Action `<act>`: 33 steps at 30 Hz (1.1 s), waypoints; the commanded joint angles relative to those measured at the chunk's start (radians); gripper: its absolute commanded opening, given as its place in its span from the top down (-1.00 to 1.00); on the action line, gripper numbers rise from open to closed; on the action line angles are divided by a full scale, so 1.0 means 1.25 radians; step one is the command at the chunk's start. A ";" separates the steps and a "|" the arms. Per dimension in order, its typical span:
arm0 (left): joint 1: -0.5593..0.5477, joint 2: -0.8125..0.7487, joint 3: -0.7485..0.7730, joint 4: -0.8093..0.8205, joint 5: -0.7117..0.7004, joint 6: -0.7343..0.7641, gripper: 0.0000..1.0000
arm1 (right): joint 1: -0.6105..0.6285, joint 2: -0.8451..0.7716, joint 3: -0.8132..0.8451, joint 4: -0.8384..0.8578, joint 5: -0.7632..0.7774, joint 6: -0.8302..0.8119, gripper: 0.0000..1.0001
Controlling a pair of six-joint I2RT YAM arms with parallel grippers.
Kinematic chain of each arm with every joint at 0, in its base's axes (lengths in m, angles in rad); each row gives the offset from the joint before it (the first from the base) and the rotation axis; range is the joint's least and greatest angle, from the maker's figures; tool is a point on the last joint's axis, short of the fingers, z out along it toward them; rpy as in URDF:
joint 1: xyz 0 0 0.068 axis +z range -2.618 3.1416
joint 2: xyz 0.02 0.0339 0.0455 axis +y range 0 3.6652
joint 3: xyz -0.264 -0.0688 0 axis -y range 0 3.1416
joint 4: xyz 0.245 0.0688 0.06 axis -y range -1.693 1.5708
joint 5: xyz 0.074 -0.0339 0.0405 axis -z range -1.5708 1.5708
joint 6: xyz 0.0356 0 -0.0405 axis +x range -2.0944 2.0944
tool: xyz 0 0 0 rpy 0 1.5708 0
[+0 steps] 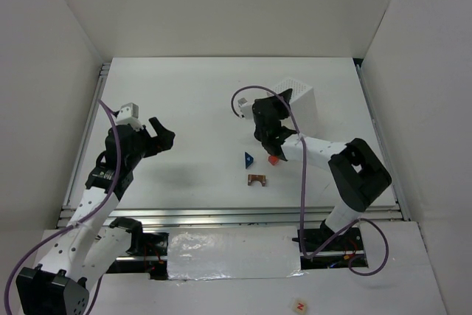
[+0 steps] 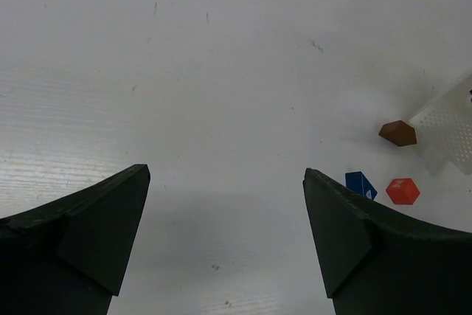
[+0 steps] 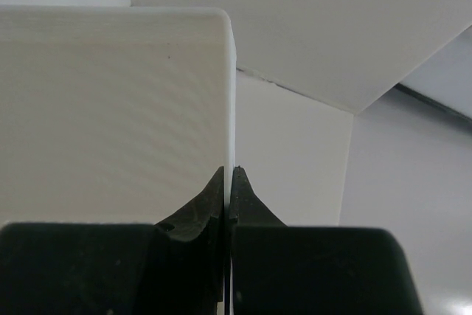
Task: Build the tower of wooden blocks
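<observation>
No stacked tower shows; the blocks lie loose on the table. A blue wedge, a red cube and a brown block sit near the middle. The left wrist view also shows the brown block, blue wedge and red cube at far right. My left gripper is open and empty over bare table, well left of the blocks. My right gripper is shut on the thin wall of the white tray, which is lifted and tilted just behind the blocks.
White walls enclose the table on the left, back and right. A metal rail runs along the near edge. The perforated tray shows at the right edge of the left wrist view.
</observation>
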 commanded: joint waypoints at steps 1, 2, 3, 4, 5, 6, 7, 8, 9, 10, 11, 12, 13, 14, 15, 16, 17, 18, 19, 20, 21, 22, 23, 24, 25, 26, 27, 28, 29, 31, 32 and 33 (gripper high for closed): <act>-0.002 -0.007 0.018 0.040 0.010 0.012 -0.99 | -0.041 -0.072 0.032 0.021 -0.019 0.045 1.00; -0.003 -0.006 0.019 0.040 0.011 0.012 -0.99 | -0.051 -0.081 0.043 0.029 -0.028 0.087 1.00; -0.002 -0.005 0.018 0.043 0.014 0.010 -0.99 | -0.062 -0.106 0.051 -0.009 -0.053 0.120 1.00; -0.002 -0.002 0.022 0.043 0.017 0.010 -0.99 | -0.087 -0.117 0.070 -0.015 -0.067 0.198 1.00; -0.002 0.000 0.022 0.043 0.018 0.011 -0.99 | -0.103 -0.127 0.084 -0.033 -0.081 0.259 1.00; -0.002 0.003 0.024 0.045 0.019 0.010 -0.99 | -0.121 -0.149 0.106 -0.092 -0.130 0.331 1.00; -0.002 0.008 0.026 0.047 0.018 0.011 -0.99 | -0.136 -0.159 0.126 -0.123 -0.160 0.411 1.00; -0.002 0.010 0.030 0.049 0.018 0.010 -0.99 | -0.167 -0.167 0.174 -0.166 -0.194 0.497 1.00; -0.003 0.013 0.033 0.046 0.018 0.014 -0.99 | -0.181 -0.189 0.196 -0.260 -0.283 0.654 1.00; -0.002 0.019 0.043 0.044 0.016 0.012 -0.99 | -0.195 -0.199 0.214 -0.285 -0.325 0.726 1.00; -0.003 0.020 0.047 0.038 0.013 0.014 -0.99 | -0.222 -0.211 0.233 -0.293 -0.354 0.793 1.00; -0.003 0.022 0.049 0.036 0.005 0.010 -0.99 | -0.235 -0.212 0.243 -0.297 -0.364 0.895 1.00; -0.003 0.026 0.052 0.040 -0.001 0.008 -0.99 | -0.247 -0.209 0.244 -0.276 -0.326 0.944 1.00; -0.003 0.029 0.049 0.055 -0.002 0.004 -0.99 | -0.268 -0.201 0.242 -0.221 -0.289 0.992 1.00; -0.003 0.031 0.049 0.062 -0.002 0.003 -0.99 | -0.283 -0.194 0.238 -0.208 -0.259 1.030 1.00; -0.003 0.038 0.051 0.067 0.000 0.000 -0.98 | -0.297 -0.186 0.248 -0.206 -0.209 1.130 1.00; -0.004 0.043 0.054 0.071 0.005 0.005 -0.99 | -0.316 -0.162 0.261 -0.263 -0.201 1.191 1.00; -0.004 0.051 0.068 0.068 0.008 0.006 -0.99 | -0.353 -0.147 0.290 -0.313 -0.219 1.250 1.00; -0.003 0.064 0.074 0.062 0.008 0.005 -0.99 | -0.379 -0.125 0.377 -0.387 -0.290 1.379 1.00; -0.003 0.070 0.083 0.056 0.006 0.010 -0.98 | -0.405 -0.082 0.423 -0.510 -0.329 1.440 1.00; -0.004 0.081 0.091 0.048 0.006 0.010 -0.99 | -0.461 -0.058 0.466 -0.559 -0.364 1.523 1.00; -0.004 0.083 0.094 0.045 0.002 0.008 -0.99 | -0.490 -0.036 0.538 -0.605 -0.429 1.643 1.00; -0.004 0.085 0.095 0.043 -0.008 0.000 -0.99 | -0.514 -0.005 0.562 -0.685 -0.437 1.706 1.00; -0.004 0.086 0.092 0.043 -0.017 -0.005 -0.99 | -0.523 0.005 0.579 -0.717 -0.442 1.762 1.00; -0.003 0.084 0.091 0.043 -0.023 -0.010 -0.99 | -0.573 0.012 0.575 -0.741 -0.451 1.802 1.00; -0.003 0.081 0.090 0.044 -0.023 -0.008 -0.99 | -0.584 0.008 0.560 -0.747 -0.464 1.873 1.00; -0.003 0.080 0.090 0.043 -0.028 -0.007 -0.99 | -0.597 0.002 0.533 -0.742 -0.472 1.902 1.00; -0.004 0.075 0.092 0.041 -0.029 -0.006 -0.99 | -0.622 -0.007 0.477 -0.727 -0.483 1.928 1.00; -0.003 0.075 0.100 0.035 -0.030 -0.002 -0.99 | -0.636 -0.019 0.452 -0.707 -0.514 1.979 1.00; -0.003 0.069 0.103 0.030 -0.030 -0.001 -0.99 | -0.682 -0.017 0.410 -0.708 -0.556 2.021 1.00; -0.003 0.064 0.103 0.028 -0.028 0.000 -0.99 | -0.695 -0.008 0.407 -0.742 -0.572 2.059 1.00; -0.003 0.063 0.102 0.027 -0.028 -0.001 -0.99 | -0.704 -0.004 0.402 -0.761 -0.566 2.081 1.00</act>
